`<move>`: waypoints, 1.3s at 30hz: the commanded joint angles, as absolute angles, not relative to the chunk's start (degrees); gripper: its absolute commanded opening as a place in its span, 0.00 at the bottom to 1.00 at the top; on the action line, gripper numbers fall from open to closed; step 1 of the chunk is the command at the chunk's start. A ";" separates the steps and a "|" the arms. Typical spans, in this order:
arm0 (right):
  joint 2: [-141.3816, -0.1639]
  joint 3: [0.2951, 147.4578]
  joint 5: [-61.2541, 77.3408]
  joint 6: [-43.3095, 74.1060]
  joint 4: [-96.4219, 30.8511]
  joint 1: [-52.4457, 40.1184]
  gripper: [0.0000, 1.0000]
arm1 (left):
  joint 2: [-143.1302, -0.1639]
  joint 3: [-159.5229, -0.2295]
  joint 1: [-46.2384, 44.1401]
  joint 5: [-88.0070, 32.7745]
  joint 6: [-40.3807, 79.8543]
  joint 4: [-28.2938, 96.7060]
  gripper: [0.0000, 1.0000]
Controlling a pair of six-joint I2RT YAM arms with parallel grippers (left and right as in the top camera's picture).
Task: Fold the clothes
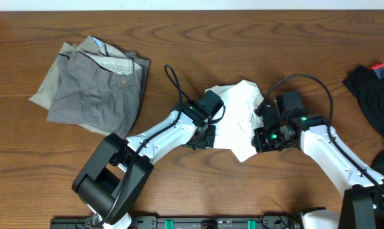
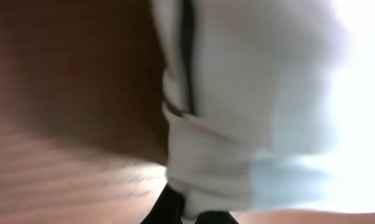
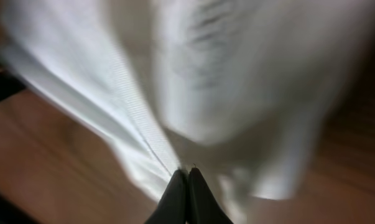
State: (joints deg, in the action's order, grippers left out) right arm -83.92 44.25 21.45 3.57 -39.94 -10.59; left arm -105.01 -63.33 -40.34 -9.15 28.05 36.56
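**White T-shirt bunched between two closed grippers**

White cotton, the T-shirt (image 1: 237, 117) lies crumpled in a heap near the middle of the wooden table (image 1: 255, 38), pulled up between the two arms. On its left edge the left gripper (image 1: 206, 135) is pressed in against the cloth. In the left wrist view the fabric (image 2: 237, 99) gathers down into the dark fingers (image 2: 172, 205) at the bottom of the frame, which are clamped on it. On the shirt's right edge sits the right gripper (image 1: 263, 135). Its wrist view shows the two fingertips (image 3: 178, 186) pressed together, with a ribbed fold of the shirt (image 3: 237, 74) running straight into them, so the cloth is pinched there too.

Grey-khaki trousers (image 1: 96, 89) lie folded well apart at the table's far left, their patterned lining showing at the waistband. A black garment (image 1: 373, 95) lies at the far right edge.
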 commanded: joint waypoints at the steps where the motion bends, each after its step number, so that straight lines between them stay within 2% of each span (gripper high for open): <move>1: -80.07 47.46 11.81 5.08 -42.11 -7.79 0.01 | -104.55 -63.07 -39.99 -3.86 27.29 39.46 0.06; 12: -78.87 47.27 12.93 6.13 -49.04 -6.81 0.02 | -104.29 -63.09 -38.04 -3.40 27.31 45.84 0.06; 13: -78.87 47.24 12.95 6.15 -49.47 -6.81 0.06 | -104.18 -63.09 -38.04 -3.40 27.31 46.52 0.09; 14: -78.85 47.24 12.97 6.15 -49.52 -6.81 0.15 | -104.03 -63.11 -38.04 -3.38 27.29 47.11 0.16; 16: -78.83 47.24 15.05 5.93 -47.97 -6.81 0.20 | -103.61 -63.20 -38.04 -3.38 27.27 47.77 0.33; 19: -78.83 47.24 25.47 3.77 -42.68 -6.81 0.28 | -101.95 -63.55 -38.02 -3.38 26.79 47.77 0.48; 21: -78.87 47.24 31.99 4.80 -38.59 -6.83 0.24 | -100.18 -64.05 -37.87 -3.38 26.65 47.72 0.57; 24: -78.87 47.24 35.22 8.93 -33.69 -7.46 0.27 | -97.27 -64.42 -37.52 -3.33 26.52 47.22 0.63; 29: -80.62 47.11 31.66 13.76 -29.08 -9.87 0.26 | -94.91 -64.42 -36.93 -0.51 24.91 44.95 0.64; 34: -87.02 47.11 30.39 15.94 -24.95 -12.38 0.29 | -95.85 -64.36 -36.88 0.67 22.02 39.42 0.72; 37: -91.00 47.11 29.87 16.29 -23.05 -13.08 0.25 | -96.36 -64.34 -36.88 0.62 20.71 37.76 0.74; 39: -93.03 47.11 28.25 16.32 -22.70 -13.10 0.08 | -96.92 -64.31 -36.88 0.56 20.12 37.47 0.74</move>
State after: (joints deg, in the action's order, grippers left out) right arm -90.50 47.09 29.98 14.52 -22.98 -12.53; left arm -95.59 -63.46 -37.17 -0.82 22.61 37.71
